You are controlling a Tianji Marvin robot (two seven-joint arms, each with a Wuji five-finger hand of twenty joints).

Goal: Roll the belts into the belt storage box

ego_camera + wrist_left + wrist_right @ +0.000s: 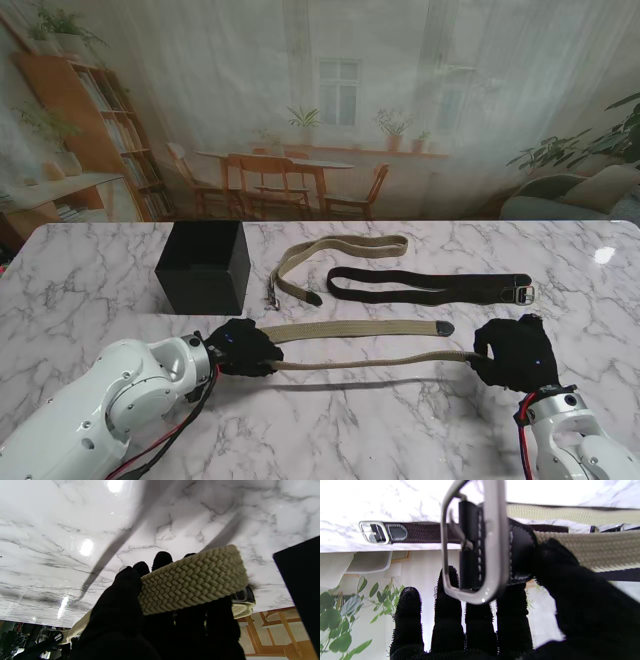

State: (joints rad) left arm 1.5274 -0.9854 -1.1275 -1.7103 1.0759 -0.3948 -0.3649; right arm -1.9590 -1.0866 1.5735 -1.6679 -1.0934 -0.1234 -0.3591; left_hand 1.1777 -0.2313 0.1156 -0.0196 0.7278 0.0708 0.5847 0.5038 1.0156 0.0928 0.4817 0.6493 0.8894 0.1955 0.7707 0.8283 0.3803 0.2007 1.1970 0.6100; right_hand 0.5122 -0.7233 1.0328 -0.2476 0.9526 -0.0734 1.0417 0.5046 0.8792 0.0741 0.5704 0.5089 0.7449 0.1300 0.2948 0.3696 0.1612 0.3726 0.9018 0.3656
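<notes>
The left hand (pixel 243 347) gripped the middle fold and the right hand (pixel 516 352) the buckle end of the beige belt (pixel 365 360), holding it stretched near me for rolling, while the black box (pixel 203 267) waited far left.

right hand (pixel 510 630) in black glove, thumb pressed on tan woven belt (pixel 590 550) just behind its black leather tab, silver buckle (pixel 475 542) standing across the fingers (pixel 447 620) — dark belt (pixel 425 532) with its own buckle flat on marble table (pixel 382 500) beyond, tan strap farther back
</notes>
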